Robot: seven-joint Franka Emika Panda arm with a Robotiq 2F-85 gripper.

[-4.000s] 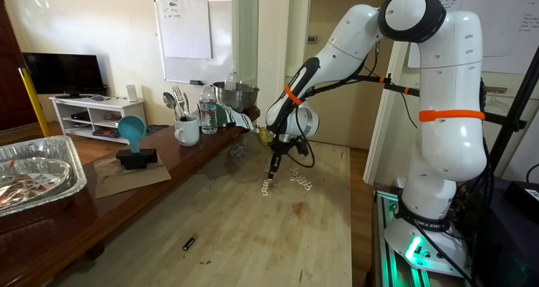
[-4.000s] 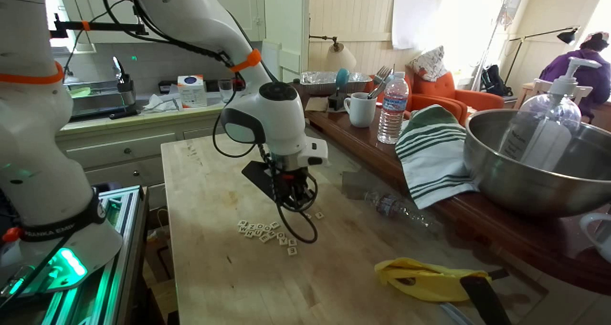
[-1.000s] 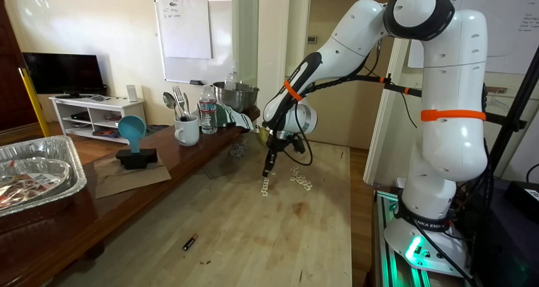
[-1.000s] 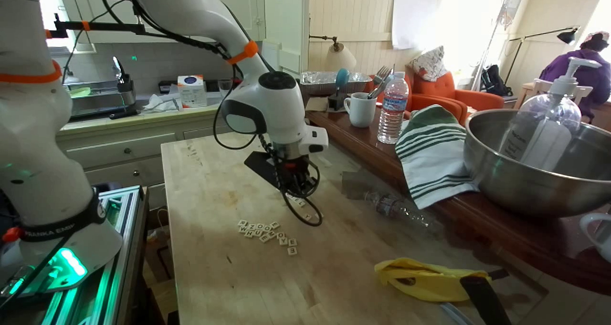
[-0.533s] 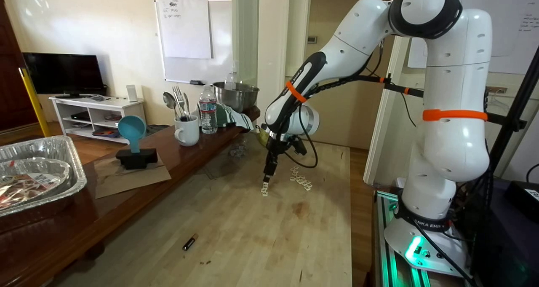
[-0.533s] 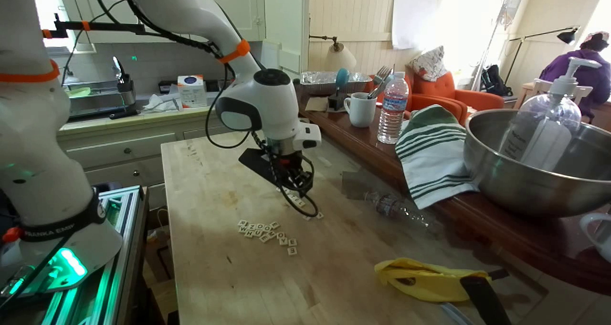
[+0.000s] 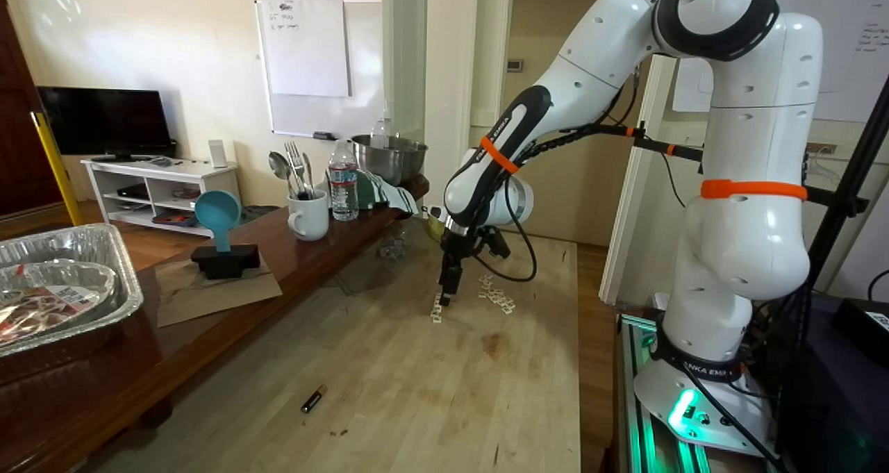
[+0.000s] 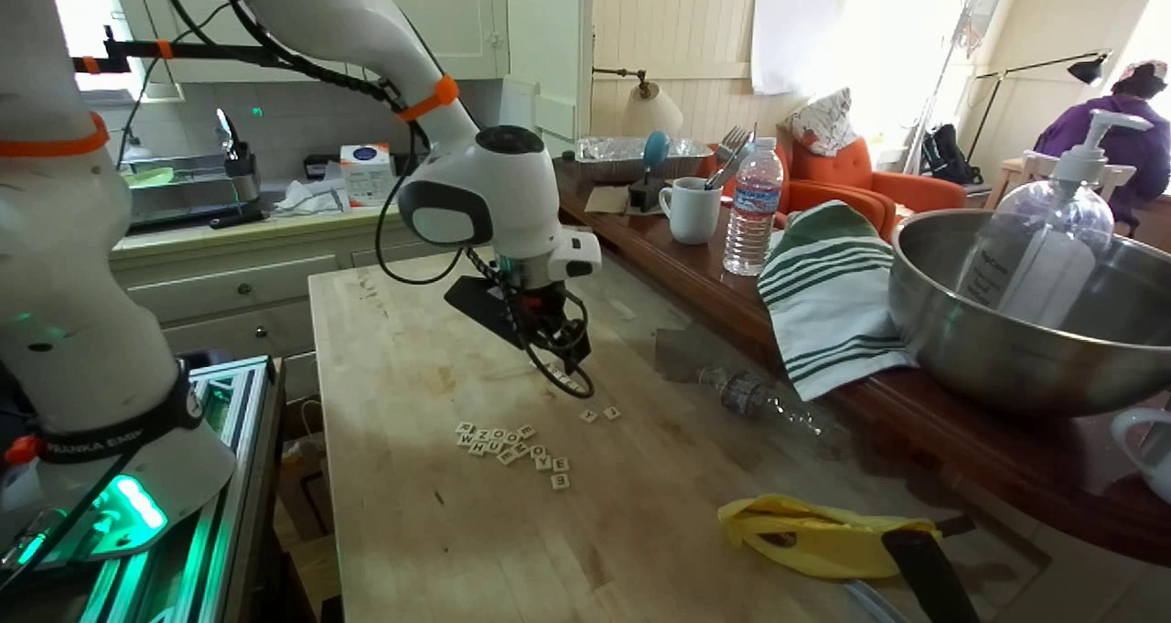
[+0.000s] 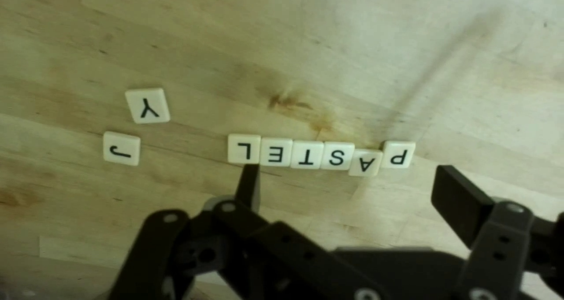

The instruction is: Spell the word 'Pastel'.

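Six white letter tiles lie in a row in the wrist view, upside down there and reading PASTEL from right to left: P, A, S, T, E and L. The A tile is offset toward my gripper; the P tile is slightly skewed. My gripper stands wide open with nothing held. Its left fingertip overlaps the lower edge of L in the picture; whether they touch I cannot tell. In both exterior views the gripper hangs low over the table by the row, partly hiding it.
Loose Y and J tiles lie beyond the L end. A cluster of other letter tiles sits nearer the base. A battery, a lying plastic bottle and a yellow bag are also on the table.
The arm has drawn back toward its base over the last second, and the jaws have spread. Two loose tiles behind the gripper cable now show clearly in an exterior view.
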